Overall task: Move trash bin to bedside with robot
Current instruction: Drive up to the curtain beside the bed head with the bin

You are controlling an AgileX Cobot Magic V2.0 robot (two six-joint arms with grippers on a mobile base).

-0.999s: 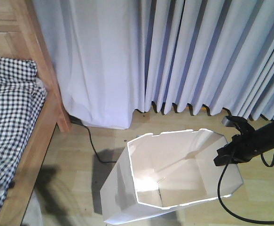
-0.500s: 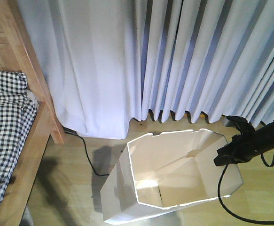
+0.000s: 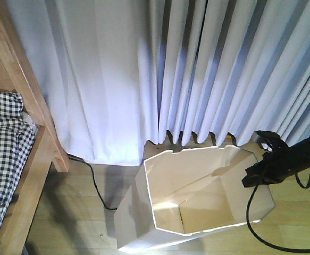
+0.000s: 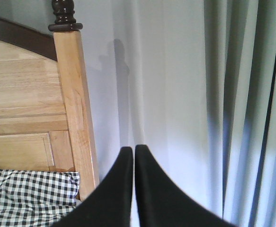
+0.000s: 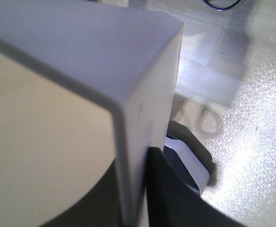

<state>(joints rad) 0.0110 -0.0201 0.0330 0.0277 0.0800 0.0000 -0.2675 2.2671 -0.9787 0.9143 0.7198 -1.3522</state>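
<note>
Firmly, right end effector (image 3: 253, 175) pinching thin white trash bin (image 3: 136, 212), left end effector (image 4: 133, 158) — closed.

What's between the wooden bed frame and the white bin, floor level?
Front view: a thin black cable crosses wood floor between the light-brown wooden bed frame and white octagonal plastic bin.

I see the tall white thin-walled plastic trash bin (image 3: 131, 212) held tilted, open-topped. Its octagonal rim is pinched at the right edge by the right tool (image 3: 250, 178) of my slim black arm (image 3: 298, 156). The light-brown wooden bed frame (image 3: 35, 170), with black-and-white checkered bedding (image 3: 3, 143), stands near on the left.
</note>
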